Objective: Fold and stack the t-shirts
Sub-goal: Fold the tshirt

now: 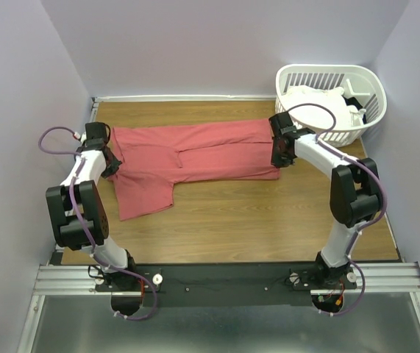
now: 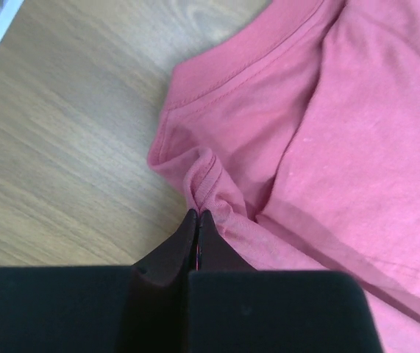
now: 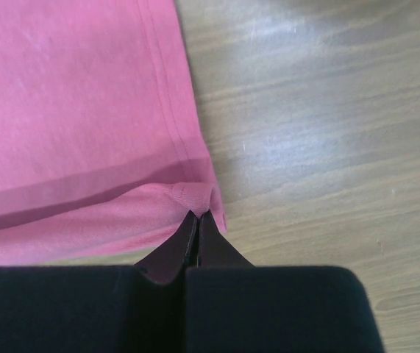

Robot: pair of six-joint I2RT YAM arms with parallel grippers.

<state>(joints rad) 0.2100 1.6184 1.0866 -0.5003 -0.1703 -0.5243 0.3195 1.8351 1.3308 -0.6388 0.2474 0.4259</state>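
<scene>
T-shirt point(image 1: 195, 151) flat | left gripper point(image 2: 197, 214) clamps shoulder fold | right gripper point(image 3: 197, 215) clamps hem corner

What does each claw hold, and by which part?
Both pinch the coral-red t-shirt: left claw near the collar, right claw at a hem corner.

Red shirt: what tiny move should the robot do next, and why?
Probably lift both pinches a little together and swing that near edge over the middle. The left hand is shut on the red shirt by its shoulder, the right hand on its hem corner, and one sleeve sticks out unfolded.
</scene>
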